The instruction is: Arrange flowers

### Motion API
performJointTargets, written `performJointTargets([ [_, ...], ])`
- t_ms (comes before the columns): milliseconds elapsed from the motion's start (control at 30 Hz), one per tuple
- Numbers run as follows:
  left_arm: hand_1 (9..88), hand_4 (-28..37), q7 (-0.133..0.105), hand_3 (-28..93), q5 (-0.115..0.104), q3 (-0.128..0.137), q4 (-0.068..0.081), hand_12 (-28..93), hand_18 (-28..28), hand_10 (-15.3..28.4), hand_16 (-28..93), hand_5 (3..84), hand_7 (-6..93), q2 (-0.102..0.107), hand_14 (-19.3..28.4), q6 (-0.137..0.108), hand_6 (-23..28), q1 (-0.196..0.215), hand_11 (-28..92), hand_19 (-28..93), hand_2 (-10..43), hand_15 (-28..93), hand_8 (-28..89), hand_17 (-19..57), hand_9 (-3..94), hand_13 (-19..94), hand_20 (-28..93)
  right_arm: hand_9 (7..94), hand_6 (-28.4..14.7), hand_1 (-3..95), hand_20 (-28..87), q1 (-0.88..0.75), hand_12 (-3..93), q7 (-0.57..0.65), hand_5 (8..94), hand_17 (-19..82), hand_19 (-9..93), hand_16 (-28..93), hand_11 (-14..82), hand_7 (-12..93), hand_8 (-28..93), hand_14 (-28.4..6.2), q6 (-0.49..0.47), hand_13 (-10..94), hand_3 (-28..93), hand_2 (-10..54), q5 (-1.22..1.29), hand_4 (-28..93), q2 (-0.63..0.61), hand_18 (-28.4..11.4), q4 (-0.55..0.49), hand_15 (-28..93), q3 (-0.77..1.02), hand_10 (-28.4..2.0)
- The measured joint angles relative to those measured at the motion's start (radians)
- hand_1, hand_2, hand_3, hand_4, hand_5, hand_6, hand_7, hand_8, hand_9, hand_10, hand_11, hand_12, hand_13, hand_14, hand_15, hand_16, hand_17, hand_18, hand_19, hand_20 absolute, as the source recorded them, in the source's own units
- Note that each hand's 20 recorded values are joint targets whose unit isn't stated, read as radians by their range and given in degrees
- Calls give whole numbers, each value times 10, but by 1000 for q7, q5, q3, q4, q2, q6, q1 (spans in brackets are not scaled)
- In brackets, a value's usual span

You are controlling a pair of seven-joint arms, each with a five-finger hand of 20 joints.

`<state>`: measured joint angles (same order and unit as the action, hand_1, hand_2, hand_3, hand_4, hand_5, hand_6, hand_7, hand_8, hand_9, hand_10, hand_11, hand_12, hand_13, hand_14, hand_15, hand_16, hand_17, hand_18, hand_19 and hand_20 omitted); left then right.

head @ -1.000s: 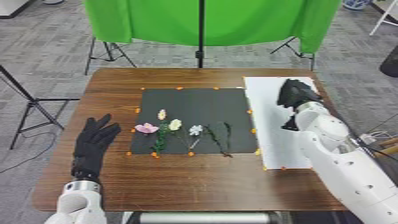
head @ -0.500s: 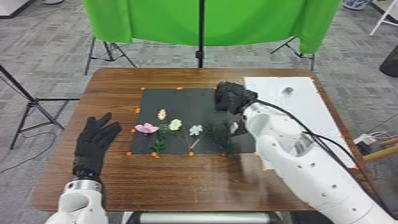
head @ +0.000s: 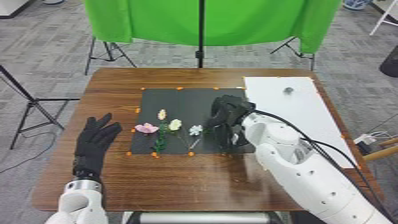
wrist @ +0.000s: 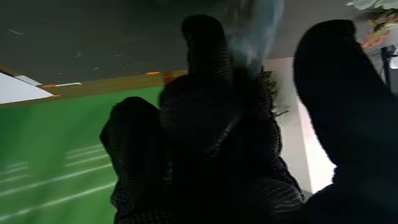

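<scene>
My left hand (head: 96,137) lies at the table's left side, fingers straight. Over the right part of the black mat (head: 188,100) is my right hand (head: 229,112), covering the spot of the dark green stems. Left of it on the mat are a white flower (head: 195,130), a cream one (head: 175,124), a pink one (head: 147,128), a peach one (head: 162,114) and green leaves (head: 160,141). In the right wrist view, my right hand (wrist: 200,115) has its thumb apart from extended fingers; pale petals (wrist: 369,4) and an orange-pink flower (wrist: 382,27) lie beyond the thumb.
A small grey object (head: 288,90) stands on the white sheet (head: 298,112) at the table's right. Orange markers edge the mat. A green cloth (head: 213,30) hangs behind the brown table (head: 178,185), with black stands around it.
My right hand has moved left from the white sheet to the black mat, then slightly nearer the front edge, uncovering the grey object. My left hand has kept still.
</scene>
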<state>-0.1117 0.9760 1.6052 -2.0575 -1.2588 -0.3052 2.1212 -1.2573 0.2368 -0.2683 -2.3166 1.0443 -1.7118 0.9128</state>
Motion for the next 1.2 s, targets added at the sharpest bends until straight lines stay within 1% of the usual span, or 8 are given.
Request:
performJointTargets([
  [333,185,-283,2,605,0,1,0,119,133,138,28,447,91,0,158,0,42,2,195,149,116,159,-64,70,485,385,245,614,-22,280,546,-10,214,10,527,571,932,320,127,100,-66,-67,-33,811,614,-95,-16,-119,0,-150,-18,614,56,-182],
  [467,185,-283,3,605,0,1,0,121,133,139,28,451,91,0,161,1,42,2,193,150,115,160,-65,69,490,387,244,548,-27,284,555,-4,225,41,490,559,932,322,109,93,-58,-91,81,766,619,-95,-57,-116,15,-157,19,644,107,-188],
  [533,185,-283,4,606,0,1,0,121,133,140,28,451,91,1,161,1,41,2,191,151,115,161,-65,68,491,388,244,493,-30,292,551,17,233,72,452,542,932,318,101,91,-56,-108,170,732,628,-95,-105,-120,29,-164,79,659,128,-193],
  [600,184,-283,4,607,1,1,-1,122,134,139,27,451,90,1,160,1,41,2,191,151,115,160,-65,68,491,388,244,445,-32,299,535,50,234,110,423,521,932,310,89,92,-54,-117,204,709,640,-95,-157,-125,46,-173,156,667,152,-195],
  [667,185,-283,5,607,1,1,-1,122,134,139,26,451,90,1,159,1,41,3,190,152,115,159,-65,68,490,388,244,419,-31,307,515,87,235,137,403,507,932,301,77,96,-55,-121,176,694,650,-95,-205,-132,63,-179,236,673,186,-195],
  [833,186,-283,5,605,1,1,-1,123,134,139,26,451,90,1,160,1,41,4,189,153,115,158,-65,68,490,388,244,409,-23,313,496,162,233,129,390,501,932,288,66,100,-56,-116,-34,690,660,-95,-328,-141,88,-178,391,678,274,-199],
  [1000,186,-283,3,606,1,0,-1,123,135,138,26,450,88,1,159,1,42,3,190,154,115,156,-65,68,490,388,244,445,-4,343,478,196,232,121,403,515,932,276,80,123,-65,-105,-30,708,660,-95,-434,-152,118,-170,529,684,327,-198],
  [1200,186,-283,1,607,1,-1,0,123,135,138,27,450,88,0,159,1,42,1,189,156,115,156,-65,68,488,388,245,680,25,458,546,190,206,123,562,594,932,287,186,193,-104,-51,32,818,664,-95,-437,-179,150,-138,591,669,383,-141],
])
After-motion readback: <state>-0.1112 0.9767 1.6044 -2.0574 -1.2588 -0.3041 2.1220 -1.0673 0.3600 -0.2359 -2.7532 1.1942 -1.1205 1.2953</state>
